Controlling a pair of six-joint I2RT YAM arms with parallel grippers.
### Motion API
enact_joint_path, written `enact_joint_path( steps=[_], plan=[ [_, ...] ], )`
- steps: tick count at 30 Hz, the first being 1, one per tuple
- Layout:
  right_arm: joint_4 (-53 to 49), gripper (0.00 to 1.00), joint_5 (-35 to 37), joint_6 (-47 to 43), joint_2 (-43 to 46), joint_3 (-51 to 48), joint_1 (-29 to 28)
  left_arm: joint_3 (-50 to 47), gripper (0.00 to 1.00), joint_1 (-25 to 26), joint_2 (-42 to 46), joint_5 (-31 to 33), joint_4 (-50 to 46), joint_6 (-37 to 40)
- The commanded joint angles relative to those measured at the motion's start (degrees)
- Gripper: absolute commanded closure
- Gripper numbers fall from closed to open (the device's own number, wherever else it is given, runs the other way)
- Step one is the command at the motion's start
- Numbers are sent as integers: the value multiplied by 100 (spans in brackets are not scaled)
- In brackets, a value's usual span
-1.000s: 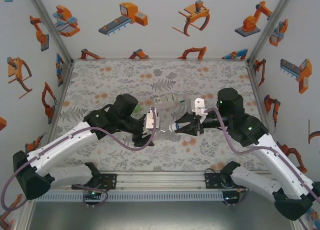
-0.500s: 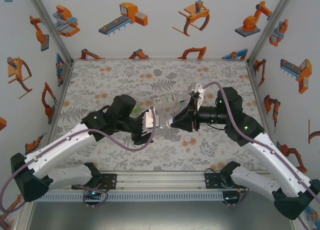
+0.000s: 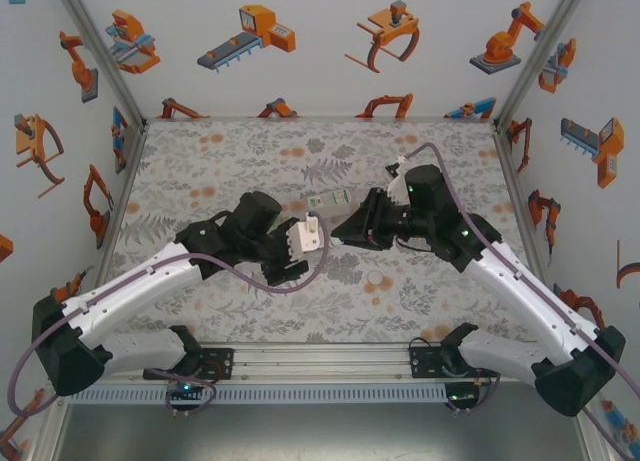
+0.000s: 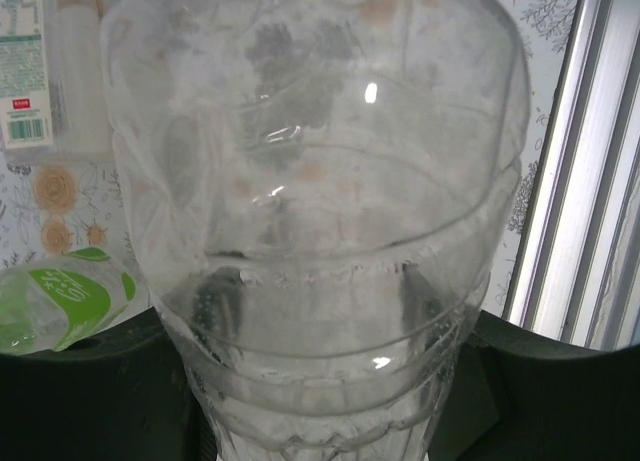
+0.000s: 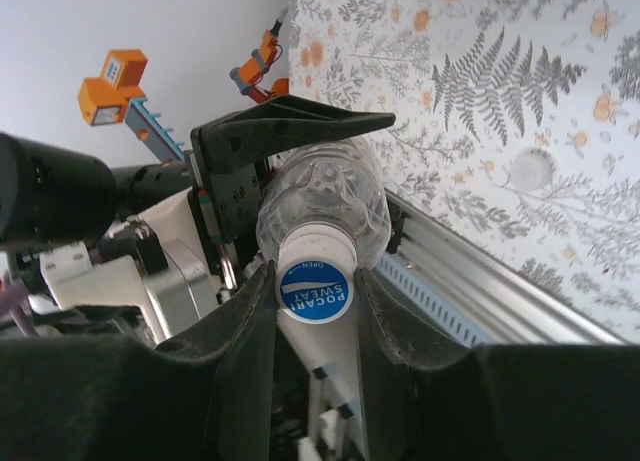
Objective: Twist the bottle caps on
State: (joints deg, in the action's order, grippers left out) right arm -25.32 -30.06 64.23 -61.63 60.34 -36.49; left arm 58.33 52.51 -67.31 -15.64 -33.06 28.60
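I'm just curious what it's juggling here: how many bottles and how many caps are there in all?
Bottles: 3 (clear bottle, labelled bottle, green-tinted bottle)
Caps: 2 (blue-topped cap, loose white cap)
Total: 5

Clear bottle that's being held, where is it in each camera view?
Top external: clear bottle at centre, just below the labelled bottle.
Left wrist: centre, very close.
Right wrist: centre, its blue cap toward the lens.
Shared landmark: the fern-print table.
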Motion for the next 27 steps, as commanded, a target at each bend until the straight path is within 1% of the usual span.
enact_joint_path(
  steps=[1,3,5,6,8,11,14,17,22,27],
  plan=[
    [-391,95,-133,661,-125,172,-113,230,100,172,-55,-405,821,62],
    [-507,94,-66,559,-139,245,-113,247,100,172,-76,-407,794,58],
    [-567,88,-63,471,-157,316,-113,242,100,172,-82,-405,783,66],
    [-623,84,-53,388,-171,366,-113,241,100,171,-81,-413,787,58],
    [-830,72,29,158,-183,517,-113,212,100,172,-72,-414,770,70],
    [-1070,58,150,-222,-174,688,-113,176,100,171,-46,-464,736,105],
    [-1197,48,223,-516,-148,816,-117,133,100,172,-24,-552,696,137],
    [-1304,42,273,-744,-135,936,-113,118,100,171,-6,-629,661,144],
    [-1421,36,306,-1054,-98,1100,-113,93,100,172,19,-694,638,120],
    [-1540,31,457,-1809,61,1304,-113,91,100,171,59,-896,575,153]
  ],
)
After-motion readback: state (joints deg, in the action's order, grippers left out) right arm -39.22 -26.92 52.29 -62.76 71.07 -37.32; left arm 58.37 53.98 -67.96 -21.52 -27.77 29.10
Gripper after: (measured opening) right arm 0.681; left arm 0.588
